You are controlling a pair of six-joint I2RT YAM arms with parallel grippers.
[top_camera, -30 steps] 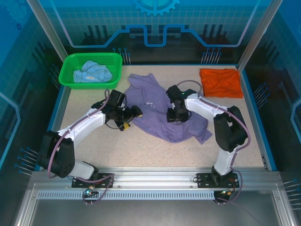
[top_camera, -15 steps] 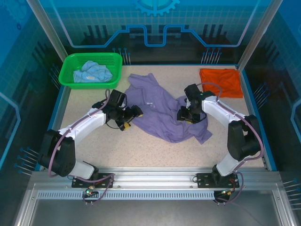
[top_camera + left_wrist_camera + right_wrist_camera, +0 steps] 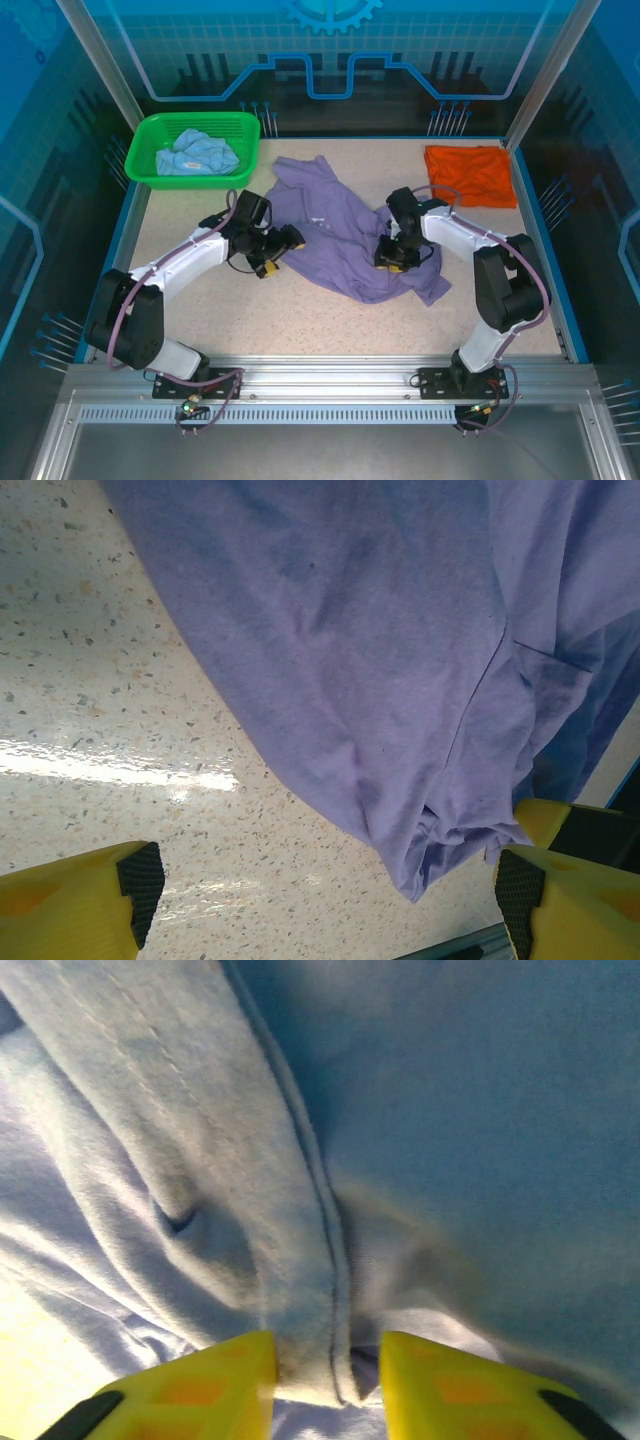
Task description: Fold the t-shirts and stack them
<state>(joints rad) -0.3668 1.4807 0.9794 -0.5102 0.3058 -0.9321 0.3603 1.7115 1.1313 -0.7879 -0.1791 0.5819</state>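
Observation:
The lavender t-shirt (image 3: 340, 235) lies crumpled in the middle of the table. My right gripper (image 3: 392, 262) presses down on its right part. In the right wrist view its yellow fingers (image 3: 215, 1385) are drawn close around a raised fold with a hem seam (image 3: 320, 1260), so my right gripper (image 3: 325, 1370) is closing on that cloth. My left gripper (image 3: 281, 252) hovers open at the shirt's left edge. In the left wrist view the purple hem corner (image 3: 430, 850) lies on the table beyond the wide-apart fingers of my left gripper (image 3: 330, 880). The orange t-shirt (image 3: 470, 175) lies flat at the back right. The light blue t-shirt (image 3: 198, 153) sits bunched in a basket.
A green basket (image 3: 150, 175) stands at the back left corner. The speckled tabletop (image 3: 300, 320) is bordered by blue rails, with metal posts at the corners. Both arm bases are bolted to the near rail (image 3: 330, 375).
My right gripper moved a little further right over the shirt, settled a little lower, and its jaws narrowed around a fold. The left arm stayed put.

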